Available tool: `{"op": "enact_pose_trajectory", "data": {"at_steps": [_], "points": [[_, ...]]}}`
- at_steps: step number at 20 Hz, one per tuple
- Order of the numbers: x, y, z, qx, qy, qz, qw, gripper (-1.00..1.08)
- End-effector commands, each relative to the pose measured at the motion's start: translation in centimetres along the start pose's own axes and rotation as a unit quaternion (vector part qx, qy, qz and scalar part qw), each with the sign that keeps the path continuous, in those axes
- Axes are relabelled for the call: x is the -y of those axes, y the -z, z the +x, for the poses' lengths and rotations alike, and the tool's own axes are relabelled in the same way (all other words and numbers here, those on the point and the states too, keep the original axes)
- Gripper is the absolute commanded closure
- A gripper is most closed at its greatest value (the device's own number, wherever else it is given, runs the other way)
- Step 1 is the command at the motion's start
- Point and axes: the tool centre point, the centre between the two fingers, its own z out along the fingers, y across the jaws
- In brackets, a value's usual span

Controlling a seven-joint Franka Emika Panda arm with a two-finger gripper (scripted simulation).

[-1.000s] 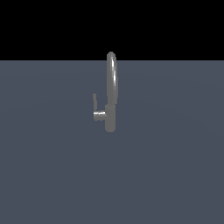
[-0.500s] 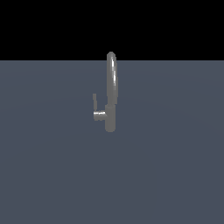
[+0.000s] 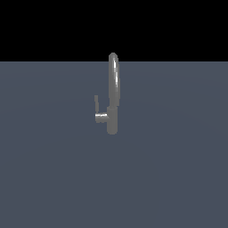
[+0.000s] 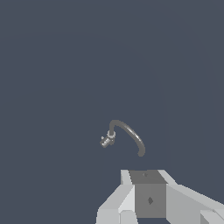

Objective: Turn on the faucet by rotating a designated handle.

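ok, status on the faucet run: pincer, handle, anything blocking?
Pincer clear of the slim grey metallic faucet, fingertips out of frame, state unclear. Small thin grey lever handle upright, untouched. Nothing in the way.

The exterior view looks somewhat down and nearly end-on at the faucet [image 3: 112, 95] from a middling distance, the arm out of frame. The wrist view looks steeply down from high above, with the same faucet [image 4: 124, 136] small and far below and the gripper body at its edge. Both views share only the faucet and the surrounding grey bench [image 3: 178, 178].
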Motion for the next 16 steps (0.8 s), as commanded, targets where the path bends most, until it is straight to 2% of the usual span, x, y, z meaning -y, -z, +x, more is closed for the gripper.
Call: {"op": "enact_pose_trajectory", "data": {"at_steps": [1, 8, 16], "points": [[1.7, -0.8, -0.2, -0.017, -0.024, -0.011, 0.9995, 1.08], [6.2, -4.9, -0.8, -0.056, -0.085, -0.045, 0.9938, 1.08], [10.3, -12.5, -1.3, -0.087, -0.15, -0.088, 0.981, 1.08]]}}
